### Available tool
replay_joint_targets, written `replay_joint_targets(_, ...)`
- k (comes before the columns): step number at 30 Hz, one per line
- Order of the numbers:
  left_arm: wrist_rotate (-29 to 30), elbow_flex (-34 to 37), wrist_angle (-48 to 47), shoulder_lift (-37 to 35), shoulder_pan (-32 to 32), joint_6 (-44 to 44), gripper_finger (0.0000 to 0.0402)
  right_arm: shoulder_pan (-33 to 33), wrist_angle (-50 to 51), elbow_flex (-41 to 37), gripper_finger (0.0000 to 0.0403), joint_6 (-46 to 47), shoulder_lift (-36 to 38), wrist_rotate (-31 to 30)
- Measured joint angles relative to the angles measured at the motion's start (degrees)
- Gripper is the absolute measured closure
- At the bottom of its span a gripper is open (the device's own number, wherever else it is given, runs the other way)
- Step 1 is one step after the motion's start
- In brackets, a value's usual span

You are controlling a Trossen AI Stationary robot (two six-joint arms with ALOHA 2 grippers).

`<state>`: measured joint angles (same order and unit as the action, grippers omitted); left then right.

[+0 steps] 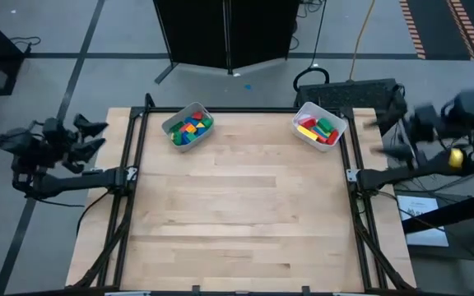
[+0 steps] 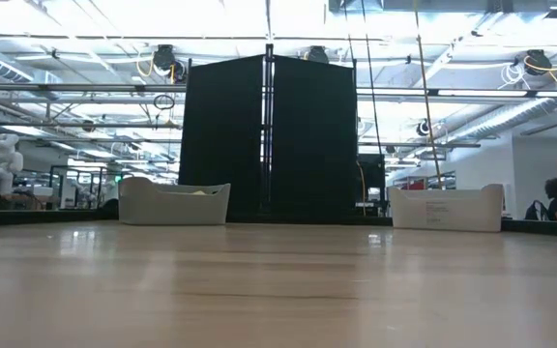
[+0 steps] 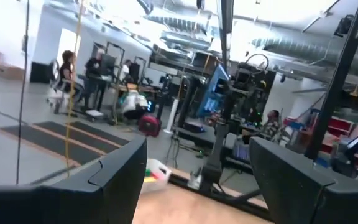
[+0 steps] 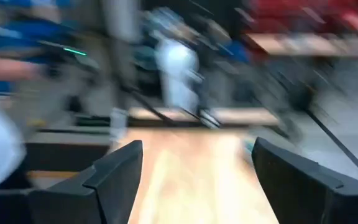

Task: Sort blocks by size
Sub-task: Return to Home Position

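While blocks [image 1: 189,129] are sitting binned far ahead of left fingers [image 3: 107,186] and right fingers [image 4: 107,180], both are hanging released; homing step probably running, next needing only parking.

Blocks [image 1: 190,129] all inside two white bins at table [image 1: 237,205] far edge. Left bin [image 1: 175,120]: jumbled heap of small blue, green, red, yellow pieces. Right bin [image 1: 307,108]: fewer pieces, red, yellow, green, some bar-shaped.
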<state>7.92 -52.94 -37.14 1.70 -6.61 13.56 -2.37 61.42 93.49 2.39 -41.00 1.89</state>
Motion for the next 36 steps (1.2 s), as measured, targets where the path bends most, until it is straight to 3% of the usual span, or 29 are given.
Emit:
replay_joint_targets(3,-0.7,5.0,3.6,-1.4,0.0,1.0,0.0120,0.0,-15.2,-19.8,0.0110,-2.8,13.0,11.1)
replay_joint_targets(4,-1.1,5.8,2.9,-1.4,0.0,0.6,0.0120,0.0,-19.8,-25.9,0.0110,-2.8,17.1,12.3)
replay_joint_targets(10,-5.2,12.4,9.2,-1.4,0.0,-0.4,0.0120,0.0,-43.0,-52.4,0.0110,1.3,40.2,12.3)
replay_joint_targets(12,-7.0,13.6,10.0,-1.5,0.0,0.6,0.0120,0.0,-48.9,-57.8,0.0110,3.4,40.9,12.2)
replay_joint_targets(14,-8.1,16.6,12.9,-1.5,-0.1,2.4,0.0120,0.0,-45.0,-60.0,0.0110,4.8,39.6,13.7)
replay_joint_targets(18,-13.0,22.6,20.6,-1.4,0.0,3.2,0.0120,0.0,-52.5,-64.7,0.0110,5.0,36.5,15.4)
replay_joint_targets(23,-16.9,31.2,25.2,-1.6,0.0,6.6,0.0120,-0.1,-66.9,-75.1,0.0110,6.4,38.2,16.6)
replay_joint_targets(31,-20.2,37.4,28.2,-1.6,0.1,5.6,0.0120,-0.1,-90.4,-92.8,0.0110,10.1,40.6,16.5)
replay_joint_targets(36,-21.3,41.0,27.9,-1.6,0.2,5.2,0.0120,-0.4,-87.5,-92.6,0.0110,9.4,40.7,15.0)
